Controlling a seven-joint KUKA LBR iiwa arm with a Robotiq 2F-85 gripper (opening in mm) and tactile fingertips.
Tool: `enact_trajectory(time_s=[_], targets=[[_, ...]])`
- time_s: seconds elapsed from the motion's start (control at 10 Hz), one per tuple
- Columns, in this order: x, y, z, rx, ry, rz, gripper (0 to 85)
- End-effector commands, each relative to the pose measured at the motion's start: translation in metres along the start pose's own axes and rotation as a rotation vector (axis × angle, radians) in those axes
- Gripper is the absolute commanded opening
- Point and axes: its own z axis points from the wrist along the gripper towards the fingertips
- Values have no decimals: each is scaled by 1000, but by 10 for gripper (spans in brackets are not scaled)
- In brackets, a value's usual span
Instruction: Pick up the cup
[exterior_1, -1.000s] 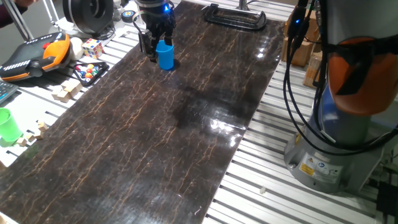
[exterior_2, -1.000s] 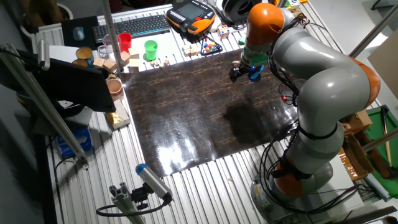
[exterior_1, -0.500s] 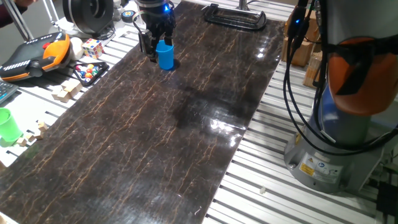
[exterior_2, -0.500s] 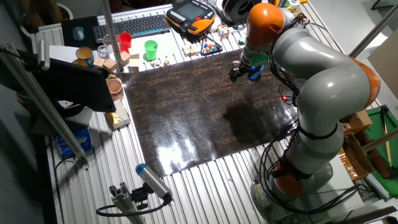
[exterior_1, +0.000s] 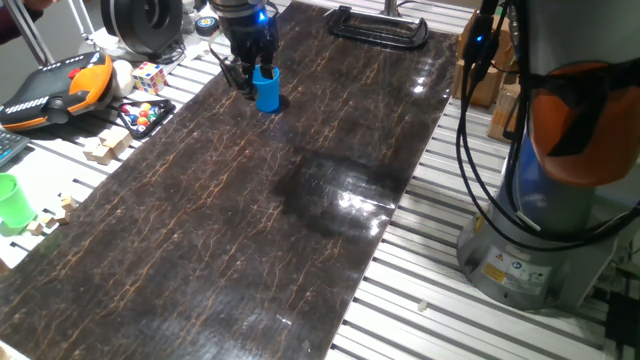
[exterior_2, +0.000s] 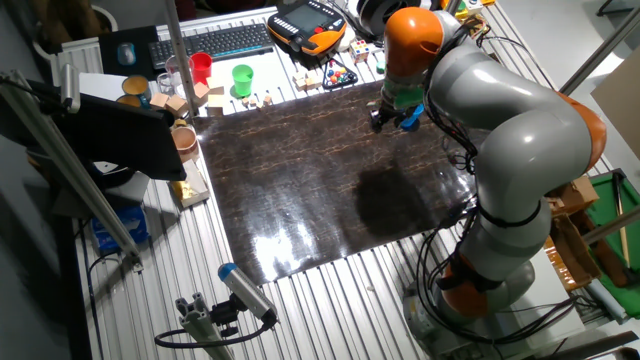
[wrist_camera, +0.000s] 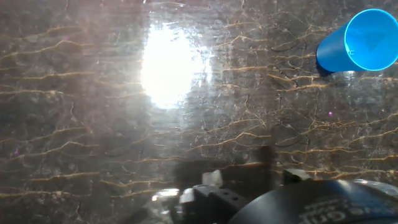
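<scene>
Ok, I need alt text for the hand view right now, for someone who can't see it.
A bright blue cup stands upright on the dark marbled tabletop at the upper right corner, its open mouth facing the camera. A bright glare washes out the surface at upper centre, and dark gripper hardware fills the bottom edge.

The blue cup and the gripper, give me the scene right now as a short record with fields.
target: blue cup, upright on the dark marbled table, open mouth up
cup position: far end of the table, near its edge on the clutter side
gripper: gripper beside the cup, not around it
hand view: cup sits off at the top right corner, not between the fingers
grip state: the jaws are partly open; cannot tell whether they are moving
cup lifted: no, it stands on the table
other cup: light green cup off the table, among the clutter
</scene>
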Motion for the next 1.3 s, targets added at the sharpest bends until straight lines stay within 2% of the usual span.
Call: enact_trajectory(time_s=[0.0,0.6,0.8,1.0,1.1,1.2], targets=[[0,0,0,-3,0,1,7],[-5,-9,9,17,10,35,7],[-10,-18,19,1,21,132,7],[-21,-29,28,-7,35,276,7],[-26,-33,32,3,26,362,7],[-30,-34,36,30,2,443,7]])
